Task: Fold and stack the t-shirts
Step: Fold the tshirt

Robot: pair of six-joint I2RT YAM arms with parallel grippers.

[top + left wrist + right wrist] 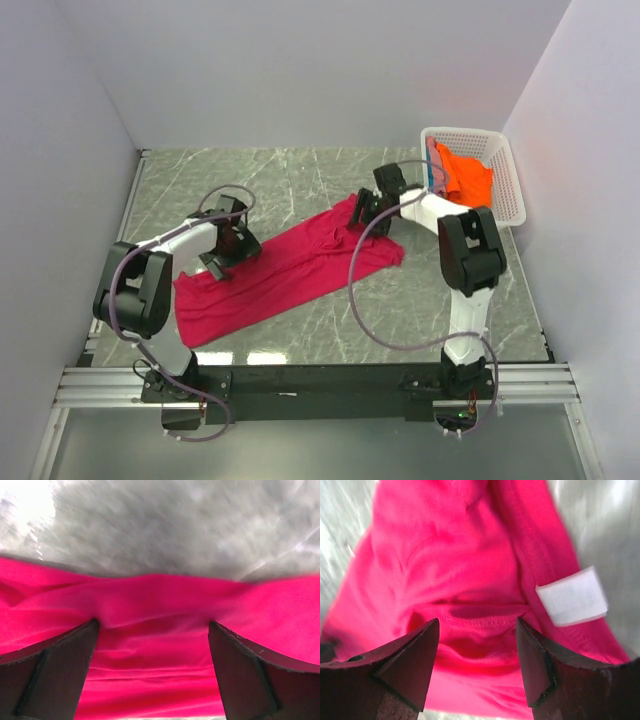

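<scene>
Crimson-pink short-sleeved cloth t-shirt [290,270], stretched slantwise across the grey marbled tabletop [300,175], long and rumpled, already folded lengthwise. Looks like the laying-out step, after the first fold. Next move probably calls for a pinch at each end and a pull to flatten.

Off in the far right corner, white plastic lattice basket [512,195], with a bright orange cloth t-shirt [468,175] heaped inside, waiting its turn.

Over the pink cloth's left end, left gripper [228,250], jaws spread as wide as can be, holding nothing. Over the right end, right gripper [362,212], jaws well apart astride a stitched hem, nothing pinched.

Little in the way: only wrinkles, plus a thin purple cable [352,300] looping across the cloth's right edge. Close by the right gripper's fingers, a small white sewn label [572,596].
</scene>
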